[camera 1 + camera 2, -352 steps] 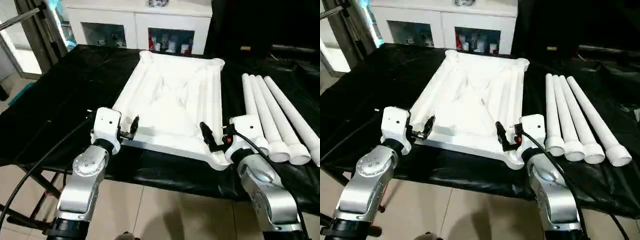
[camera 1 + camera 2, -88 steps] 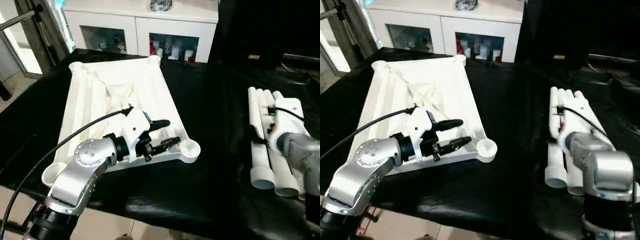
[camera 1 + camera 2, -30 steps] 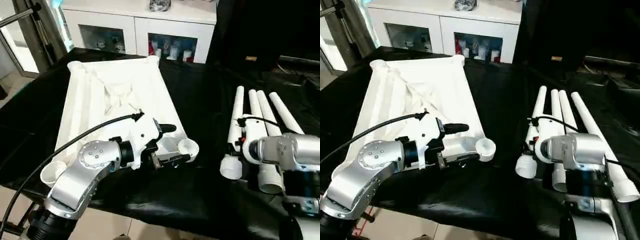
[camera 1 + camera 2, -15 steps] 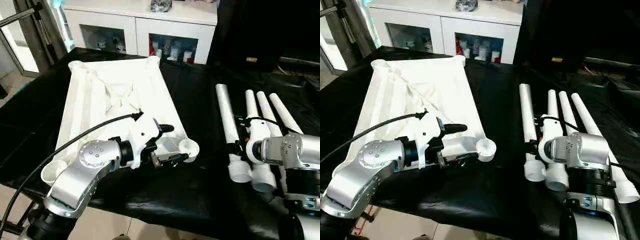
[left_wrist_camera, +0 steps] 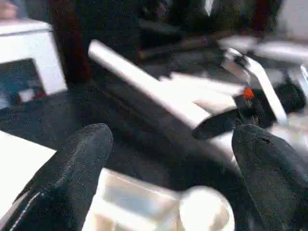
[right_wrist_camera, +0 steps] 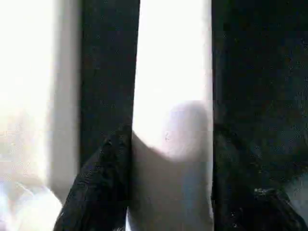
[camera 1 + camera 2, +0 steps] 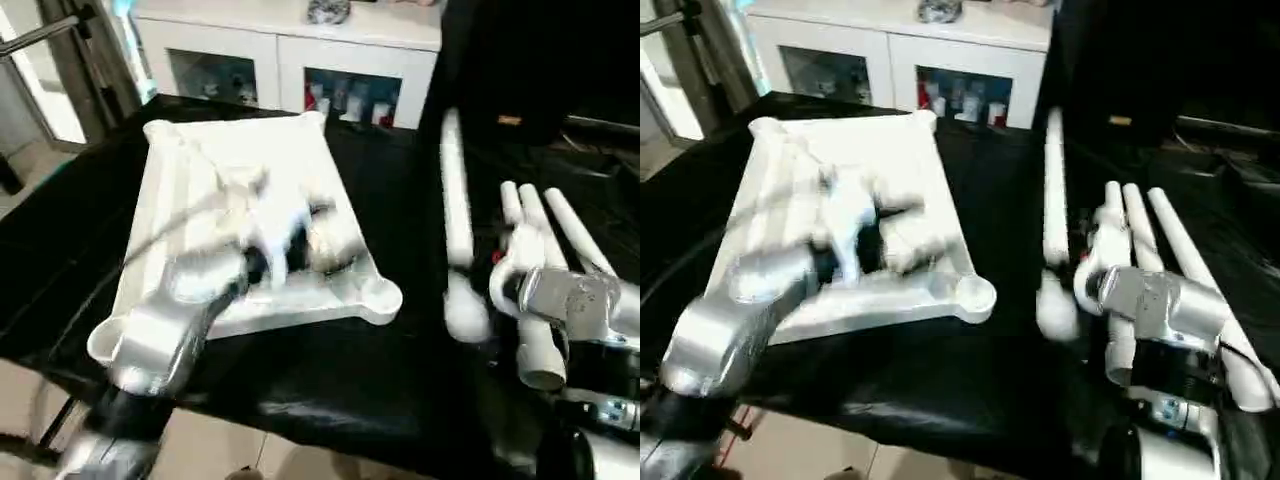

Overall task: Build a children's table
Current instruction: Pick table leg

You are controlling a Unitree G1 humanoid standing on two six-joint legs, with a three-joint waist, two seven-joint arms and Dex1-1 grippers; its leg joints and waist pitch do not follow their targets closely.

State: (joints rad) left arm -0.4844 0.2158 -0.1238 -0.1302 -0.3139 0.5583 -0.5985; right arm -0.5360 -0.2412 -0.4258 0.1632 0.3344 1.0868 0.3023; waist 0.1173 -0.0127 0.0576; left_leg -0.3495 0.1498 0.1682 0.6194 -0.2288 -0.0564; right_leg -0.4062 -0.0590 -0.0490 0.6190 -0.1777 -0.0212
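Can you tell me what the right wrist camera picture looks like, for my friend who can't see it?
A white tube leg of the children's table sits clamped between the two black fingers of the right gripper, filling the middle of the view. Behind it is black cloth, with the white tabletop blurred at one side.

My left forearm (image 7: 165,320) at lower left of the head view is a silver casing ending in a white wrist block. My right forearm (image 7: 570,300), at lower right, is silver too, with a small red mark by its white wrist. Both grippers have rounded black fingers (image 5: 72,168).
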